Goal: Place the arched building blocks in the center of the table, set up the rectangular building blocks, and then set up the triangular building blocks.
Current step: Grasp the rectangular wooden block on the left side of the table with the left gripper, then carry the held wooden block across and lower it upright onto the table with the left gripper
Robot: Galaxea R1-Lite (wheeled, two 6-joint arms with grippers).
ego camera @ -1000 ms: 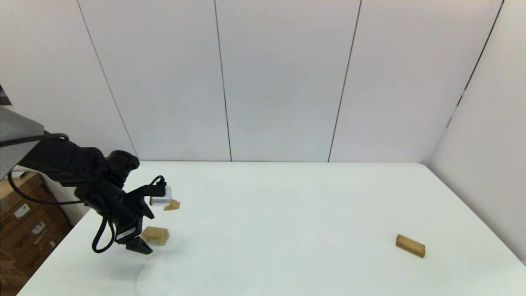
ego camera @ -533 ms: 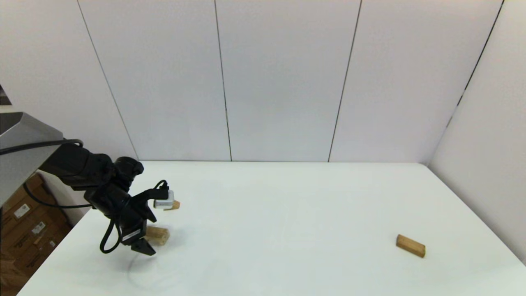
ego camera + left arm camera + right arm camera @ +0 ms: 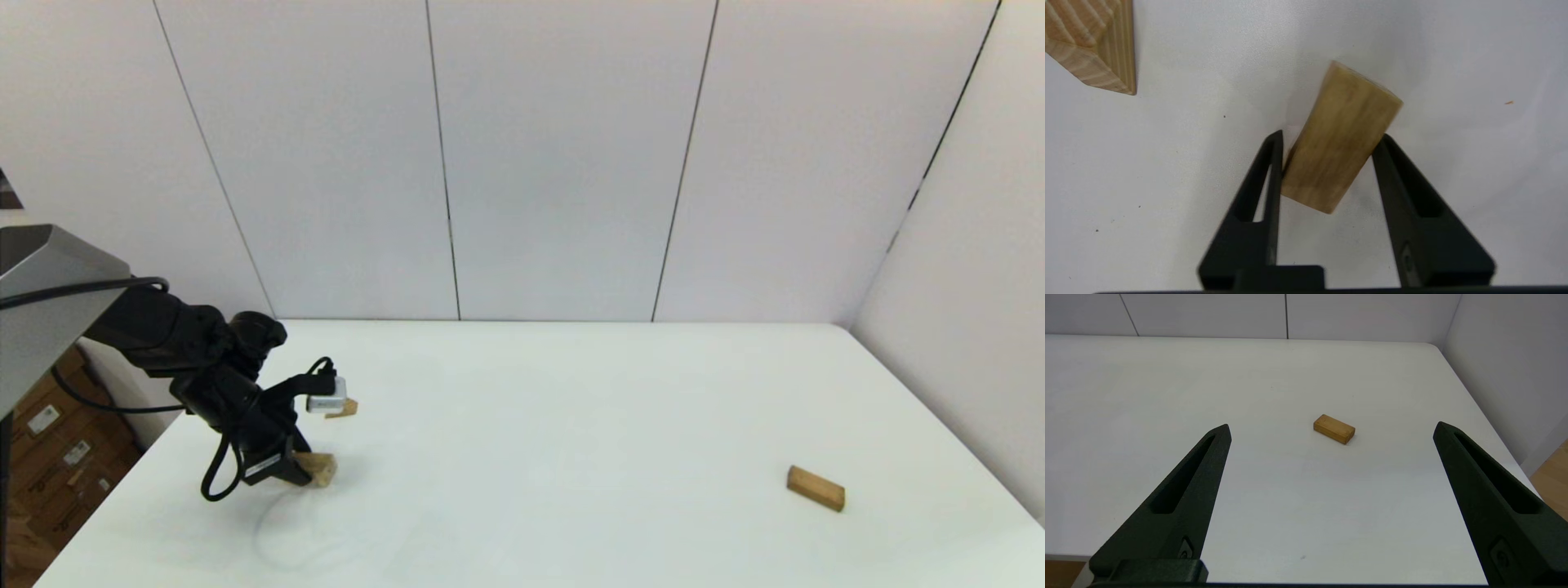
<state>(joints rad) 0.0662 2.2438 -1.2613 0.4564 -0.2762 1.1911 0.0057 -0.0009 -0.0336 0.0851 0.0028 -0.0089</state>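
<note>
Straddling the arched block (image 3: 1340, 136) at the bench's (image 3: 571, 425) left side, the left gripper (image 3: 1327, 141) is reaching down with its fingers partly open, one on each side of the block and not clearly clamping it. The triangular wedge (image 3: 343, 408) is lying just behind, while the right gripper (image 3: 1331, 430) is hanging wide open and empty, facing the rectangular bar (image 3: 1334, 428) resting flat at the right

Lab: white-panel walls (image 3: 571, 155), bare table (image 3: 571, 392)
</note>
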